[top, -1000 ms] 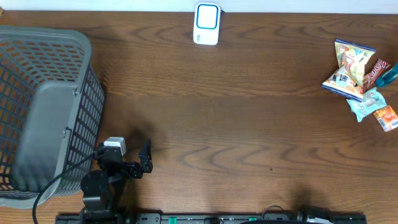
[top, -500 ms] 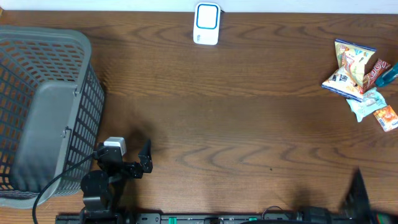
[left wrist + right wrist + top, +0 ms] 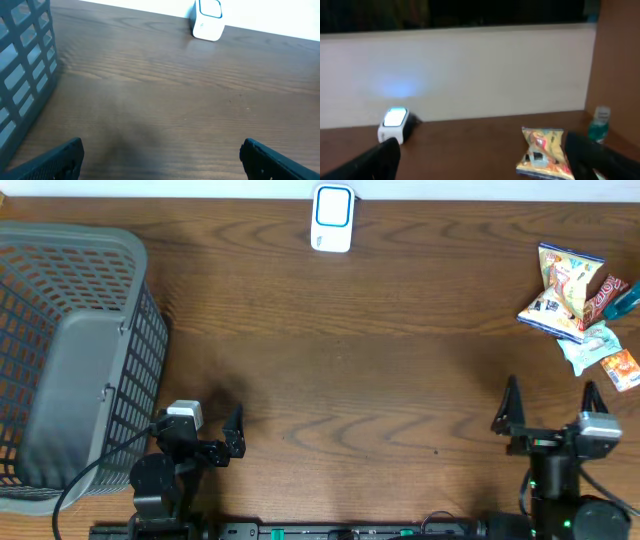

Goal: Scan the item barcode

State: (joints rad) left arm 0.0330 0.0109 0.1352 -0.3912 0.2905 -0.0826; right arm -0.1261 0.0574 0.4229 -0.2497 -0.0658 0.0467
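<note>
A white scanner point(image 3: 332, 218) with a blue-rimmed face stands at the table's far edge; it also shows in the left wrist view point(image 3: 208, 19) and the right wrist view point(image 3: 395, 124). Several snack packets lie in a pile at the right, a yellow packet point(image 3: 566, 280) topmost, and that yellow packet point(image 3: 543, 152) appears ahead of the right fingers. My right gripper point(image 3: 552, 395) is open at the lower right, below the pile, holding nothing. Open and empty too, my left gripper point(image 3: 160, 152) sits low at the near left beside the basket.
A large grey plastic basket point(image 3: 60, 360) fills the left side of the table, its slatted wall point(image 3: 25, 65) close to my left fingers. A pale wall runs behind the scanner. Red, teal and orange packets point(image 3: 605, 345) lie near the right edge.
My right arm has come up from the bottom edge into view at the lower right, jaws wide. The left arm, scanner and packets have not moved.
</note>
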